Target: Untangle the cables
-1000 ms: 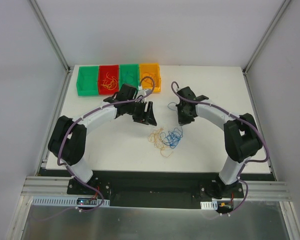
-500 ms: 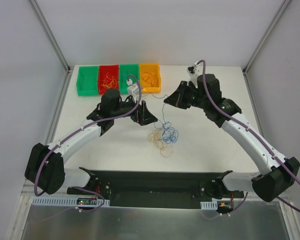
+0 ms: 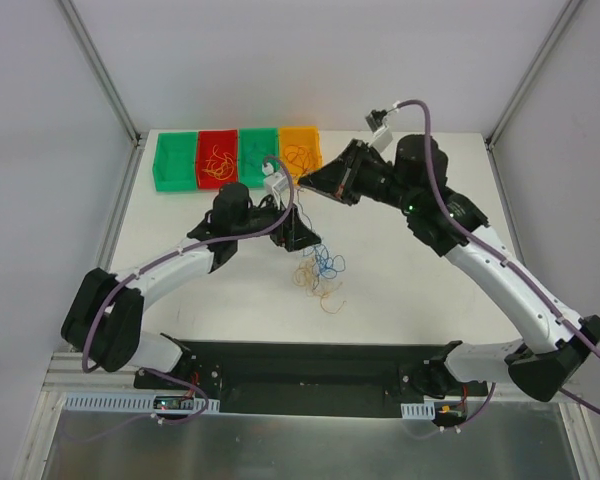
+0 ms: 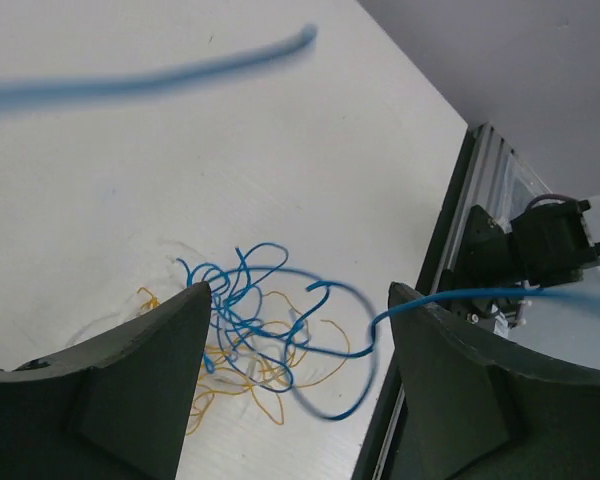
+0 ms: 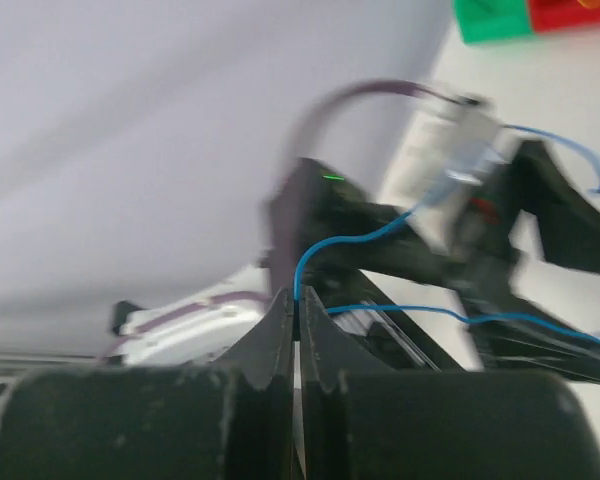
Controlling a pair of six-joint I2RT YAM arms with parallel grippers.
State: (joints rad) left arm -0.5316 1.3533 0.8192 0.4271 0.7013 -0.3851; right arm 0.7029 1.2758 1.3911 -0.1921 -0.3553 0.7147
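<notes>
The right gripper (image 5: 296,300) has its two dark fingers pressed together on a thin blue wire (image 5: 360,238), which climbs out from between the fingertips and curves off to the right. In the top view this right gripper (image 3: 308,183) is raised and points left, just in front of the orange plastic bin (image 3: 301,168). The left gripper (image 4: 298,300) stands with its jaws wide apart and nothing pinched. The blue wire (image 4: 460,295) crosses the gap between its black fingers (image 4: 130,385) without touching either. Below them, the tangle of thin orange, yellow, blue and white cables (image 4: 242,335) lies loosely heaped on the white table (image 4: 280,150). From above, the left gripper (image 3: 300,238) hangs just beside the far-left edge of the tangle (image 3: 320,272), which sits near the middle of the table (image 3: 430,270) between the two arms. Four small plastic bins line the far left of the table. The red bin (image 3: 218,146) holds yellowish wires and the orange bin holds orange ones. The two green bins (image 3: 176,162) (image 3: 258,140) stand on either side of the red bin.
</notes>
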